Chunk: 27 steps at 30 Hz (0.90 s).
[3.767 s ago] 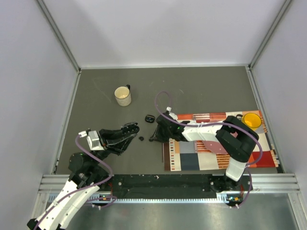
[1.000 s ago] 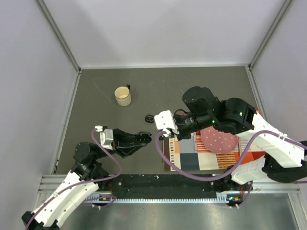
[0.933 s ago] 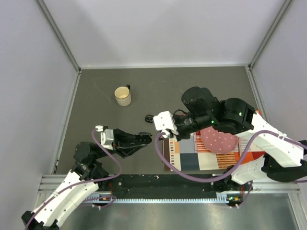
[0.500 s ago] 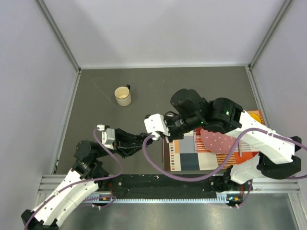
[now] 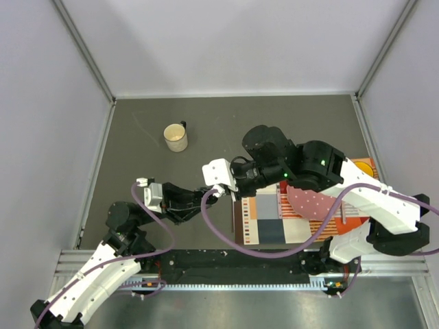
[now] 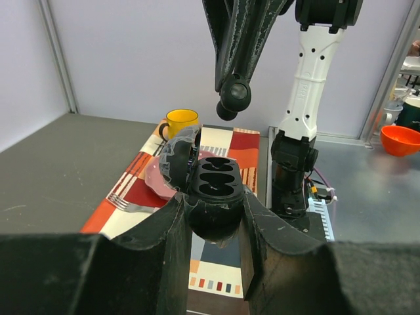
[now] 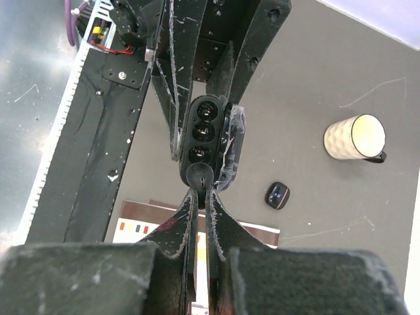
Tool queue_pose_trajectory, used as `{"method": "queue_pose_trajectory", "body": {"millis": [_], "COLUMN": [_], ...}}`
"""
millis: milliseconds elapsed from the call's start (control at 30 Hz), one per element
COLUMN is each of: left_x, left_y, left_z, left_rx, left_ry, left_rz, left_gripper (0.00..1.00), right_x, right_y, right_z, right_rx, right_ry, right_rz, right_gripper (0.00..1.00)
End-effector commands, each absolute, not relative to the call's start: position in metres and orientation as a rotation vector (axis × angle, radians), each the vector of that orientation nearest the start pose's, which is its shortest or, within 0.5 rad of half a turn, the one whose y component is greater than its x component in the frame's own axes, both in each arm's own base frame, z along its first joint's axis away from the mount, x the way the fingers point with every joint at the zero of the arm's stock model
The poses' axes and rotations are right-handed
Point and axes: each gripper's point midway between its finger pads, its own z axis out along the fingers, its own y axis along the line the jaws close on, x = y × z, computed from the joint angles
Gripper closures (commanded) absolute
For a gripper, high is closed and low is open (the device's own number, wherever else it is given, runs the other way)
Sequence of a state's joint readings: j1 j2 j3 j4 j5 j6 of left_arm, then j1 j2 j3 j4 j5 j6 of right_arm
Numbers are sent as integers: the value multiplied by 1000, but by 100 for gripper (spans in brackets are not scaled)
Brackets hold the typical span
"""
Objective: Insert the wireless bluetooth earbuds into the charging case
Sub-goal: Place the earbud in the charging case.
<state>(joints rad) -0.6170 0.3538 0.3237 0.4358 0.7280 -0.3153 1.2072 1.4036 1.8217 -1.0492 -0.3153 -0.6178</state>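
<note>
My left gripper (image 5: 197, 197) is shut on the black charging case (image 6: 213, 197) and holds it off the table with its clear-edged lid (image 6: 178, 156) open. The case's dark wells face up in the left wrist view. My right gripper (image 7: 201, 191) is shut on one tiny black earbud (image 7: 200, 176) and holds it just above the near end of the case (image 7: 205, 134). From the left wrist view the earbud (image 6: 228, 110) hangs above the case, apart from it. No other earbuds are in view.
A cream mug (image 5: 175, 137) stands at the back left. A small black oval piece (image 7: 278, 195) lies on the grey table. A patterned placemat (image 5: 267, 223) at the right carries a pink plate (image 5: 312, 202), a fork (image 6: 131, 203) and a yellow mug (image 6: 178, 120).
My right arm has risen and turned, bringing the earbud over the case. My left gripper has shifted slightly right with the case in it.
</note>
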Motion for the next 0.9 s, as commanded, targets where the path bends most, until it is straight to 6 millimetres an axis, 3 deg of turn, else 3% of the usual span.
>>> {"method": "queue_pose_trajectory", "body": {"millis": [0, 867], "left_x": [100, 101], "left_y": [-224, -222], "left_z": [323, 326], "left_rx": [837, 818], "left_ry": [982, 966], "left_rz": [-1194, -1186], "left_gripper": [100, 100], "right_x": [94, 100], "right_y": [358, 366], "right_z": [364, 319], "right_rx": [-1854, -1971], "right_ry": [1181, 1260], "right_rz": [694, 593], "right_gripper": [100, 100]}}
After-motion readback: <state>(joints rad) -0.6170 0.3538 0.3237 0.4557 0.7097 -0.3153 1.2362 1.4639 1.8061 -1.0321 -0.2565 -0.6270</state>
